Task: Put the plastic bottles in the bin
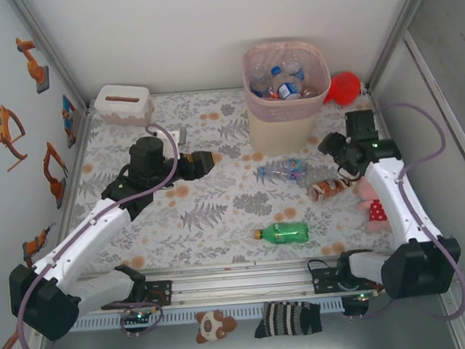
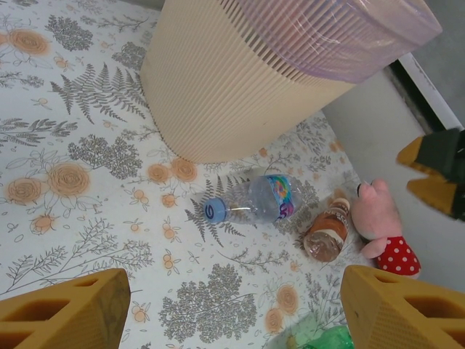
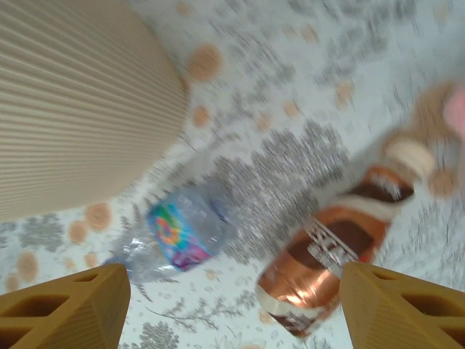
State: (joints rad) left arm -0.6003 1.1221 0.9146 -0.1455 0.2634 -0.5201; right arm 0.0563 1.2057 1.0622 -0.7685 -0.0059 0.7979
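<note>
The bin (image 1: 286,91) stands at the back, pink-rimmed, with several plastic bottles (image 1: 283,81) inside. Three bottles lie on the floral table. A clear one with a blue cap (image 1: 284,169) (image 2: 251,200) (image 3: 178,233) is just in front of the bin (image 2: 240,80) (image 3: 73,109). A brown one (image 1: 329,188) (image 2: 328,231) (image 3: 327,262) lies to its right. A green one (image 1: 283,232) (image 2: 320,340) lies nearer the front. My left gripper (image 1: 212,163) (image 2: 232,313) hovers open, left of the clear bottle. My right gripper (image 1: 329,153) (image 3: 236,313) is open above the clear and brown bottles, holding nothing.
A white tissue box (image 1: 122,104) sits at the back left and a red balloon-like toy (image 1: 343,88) right of the bin. A pink plush (image 1: 372,205) (image 2: 378,218) lies by the right arm. Two more soft toys (image 1: 213,325) (image 1: 287,318) rest in front of the rail.
</note>
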